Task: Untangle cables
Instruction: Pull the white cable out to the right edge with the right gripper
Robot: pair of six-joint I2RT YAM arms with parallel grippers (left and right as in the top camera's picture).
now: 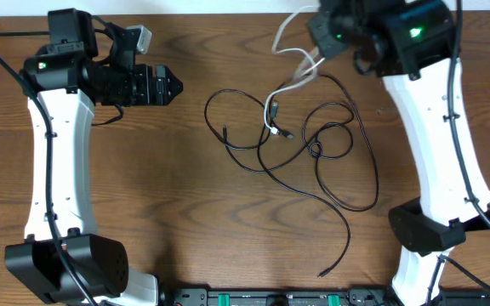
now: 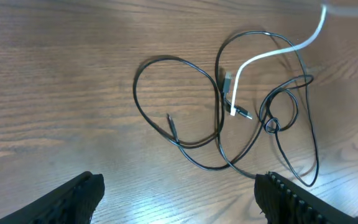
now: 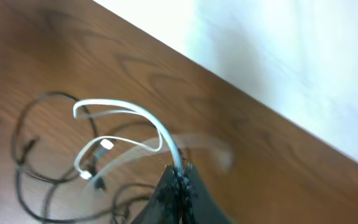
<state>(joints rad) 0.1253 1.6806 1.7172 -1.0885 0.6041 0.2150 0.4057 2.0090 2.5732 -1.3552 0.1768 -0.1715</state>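
Surface (image 1: pixel 143 195): brown wood
Left tool (image 1: pixel 171 87): jaws wide, holding nothing, above bare wood left of the tangle
Black cables (image 1: pixel 315 150): looped and crossed at mid-surface, one end trailing toward the near edge
White cable (image 2: pixel 272 55): plug end lying among the black loops, the rest lifted up to the right
Right tool (image 3: pixel 180 173): pinched on the white cable, raised near the far edge

You have two arms, the left arm (image 1: pixel 58 153) and the right arm (image 1: pixel 436 136), each with white link shells, black joint housings and a black base. Thick black wires (image 1: pixel 48 170) run along the shells. A green light (image 1: pixel 42 64) glows near the right wrist. The left gripper (image 1: pixel 175 86) is black, its fingers (image 2: pixel 294 199) ridged.
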